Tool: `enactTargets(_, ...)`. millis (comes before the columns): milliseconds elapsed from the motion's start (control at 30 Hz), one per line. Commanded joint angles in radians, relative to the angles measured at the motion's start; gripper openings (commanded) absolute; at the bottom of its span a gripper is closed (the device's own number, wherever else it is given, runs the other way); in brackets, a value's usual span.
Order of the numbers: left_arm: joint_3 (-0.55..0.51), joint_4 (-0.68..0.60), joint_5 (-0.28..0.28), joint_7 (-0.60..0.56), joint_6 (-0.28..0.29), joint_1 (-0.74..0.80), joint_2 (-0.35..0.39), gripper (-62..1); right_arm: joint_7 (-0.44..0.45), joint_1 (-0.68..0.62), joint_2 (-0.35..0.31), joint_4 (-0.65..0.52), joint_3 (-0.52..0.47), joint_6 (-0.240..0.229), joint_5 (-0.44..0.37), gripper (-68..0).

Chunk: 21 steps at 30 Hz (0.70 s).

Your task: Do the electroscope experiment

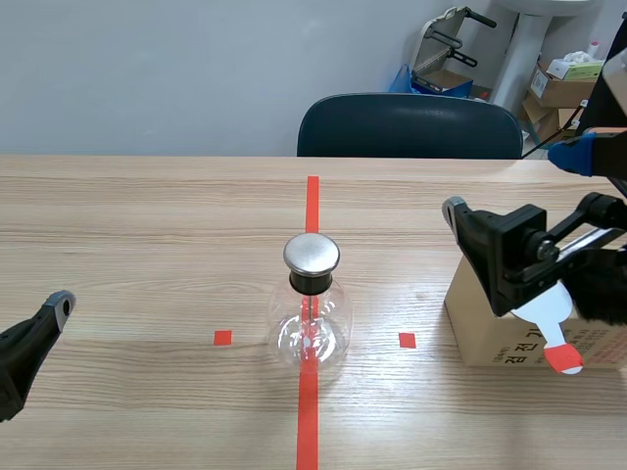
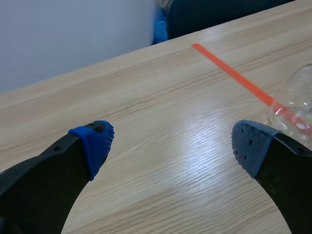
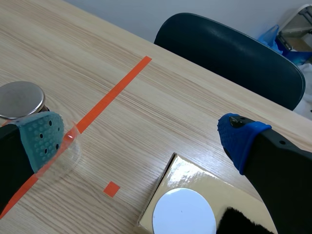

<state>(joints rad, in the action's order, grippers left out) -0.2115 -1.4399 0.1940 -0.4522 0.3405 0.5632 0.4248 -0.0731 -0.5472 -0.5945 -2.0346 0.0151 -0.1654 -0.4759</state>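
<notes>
The electroscope, a clear glass flask (image 1: 312,328) with a round metal cap (image 1: 312,254), stands on the red tape line at mid-table. In the right wrist view its cap (image 3: 19,99) shows beside one finger. My right gripper (image 1: 514,186) (image 3: 141,141) hangs open above the left end of a cardboard box (image 1: 480,328) (image 3: 183,173). On the box lie a white round paddle (image 1: 545,311) (image 3: 184,212) with a red handle and a piece of black fur (image 1: 600,294) (image 3: 243,223). My left gripper (image 1: 54,313) (image 2: 173,146) is open low at the near left, with the flask (image 2: 298,97) ahead of its right finger.
A dark blue chair (image 1: 409,125) (image 3: 229,48) stands behind the table's far edge. Cardboard boxes (image 1: 563,83) and other items sit on the floor at the back right. Bare wood table (image 1: 147,245) spreads between my left gripper and the flask.
</notes>
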Motion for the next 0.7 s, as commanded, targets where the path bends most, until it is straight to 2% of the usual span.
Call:
enactTargets(0, 0.000, -0.026, 0.015, -0.010, -0.001, 0.018, 0.006, -8.9, 0.002, 0.002, -0.009, -0.002, -0.012, 0.003, -0.001, 0.4)
enactTargets(100, 0.021, -0.059, 0.064, 0.002, -0.046, 0.039, 0.011, -8.9, -0.024, 0.002, -0.009, -0.002, -0.012, 0.004, 0.000, 0.4)
enactTargets(200, 0.063, -0.106, 0.105, 0.006, -0.125, 0.061, 0.035, -9.7, -0.027, 0.002, -0.009, -0.002, -0.012, 0.004, 0.000, 0.4)
enactTargets(300, 0.120, -0.143, 0.114, 0.008, -0.211, 0.074, 0.062, -11.9, -0.026, 0.002, -0.009, -0.002, -0.012, 0.004, 0.000, 0.4)
enactTargets(500, 0.263, -0.163, 0.132, 0.002, -0.327, 0.073, 0.096, -11.9, -0.027, 0.002, -0.009, -0.002, -0.012, 0.004, 0.000, 0.4)
enactTargets(667, 0.311, -0.163, 0.132, -0.011, -0.373, 0.070, 0.097, -11.9, -0.027, 0.002, -0.009, -0.002, -0.012, 0.004, 0.000, 0.4)
